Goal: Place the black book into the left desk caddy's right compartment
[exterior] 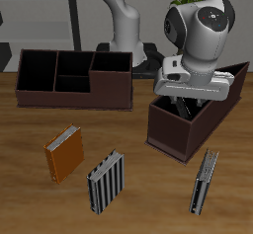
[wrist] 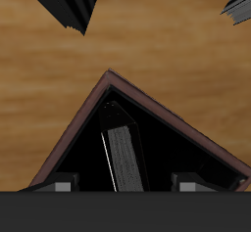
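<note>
The right desk caddy [exterior: 178, 134] is a dark maroon-brown box standing at an angle to the table's front edge. My gripper [exterior: 185, 102] hangs just over its end nearer the front edge. In the wrist view the caddy's rim [wrist: 162, 114] forms a corner around the deep right compartment [wrist: 83, 162]. The black book [wrist: 122, 156], a dark slab with a pale edge, leans inside that compartment. My gripper [wrist: 125, 183] is open; its fingers [wrist: 65, 185] stand wide apart on either side of the book, clear of it.
A longer, lower caddy [exterior: 74, 80] stands farther back. An orange book [exterior: 64, 156], a black-and-white striped book [exterior: 104, 181] and another thin dark striped book [exterior: 205, 182] stand near the table's front edge. The robot base is behind the caddies.
</note>
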Robot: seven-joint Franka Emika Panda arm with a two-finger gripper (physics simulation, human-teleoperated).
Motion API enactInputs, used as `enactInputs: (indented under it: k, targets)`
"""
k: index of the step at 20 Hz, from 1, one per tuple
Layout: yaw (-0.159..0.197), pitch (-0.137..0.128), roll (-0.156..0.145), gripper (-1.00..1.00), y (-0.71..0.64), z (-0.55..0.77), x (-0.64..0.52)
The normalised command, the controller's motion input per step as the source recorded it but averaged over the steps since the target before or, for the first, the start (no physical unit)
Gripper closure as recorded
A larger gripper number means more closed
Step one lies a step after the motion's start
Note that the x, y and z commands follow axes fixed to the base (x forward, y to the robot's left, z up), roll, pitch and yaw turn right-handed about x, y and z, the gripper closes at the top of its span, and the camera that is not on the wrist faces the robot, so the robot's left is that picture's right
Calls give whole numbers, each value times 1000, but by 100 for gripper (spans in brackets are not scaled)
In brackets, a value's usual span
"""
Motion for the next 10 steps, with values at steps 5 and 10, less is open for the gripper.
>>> enactInputs:
  k: [5,10]
  targets:
    - [1,-26,46,-100,41,52,-7]
    - [19,-31,19,-100,-25,64,-31]
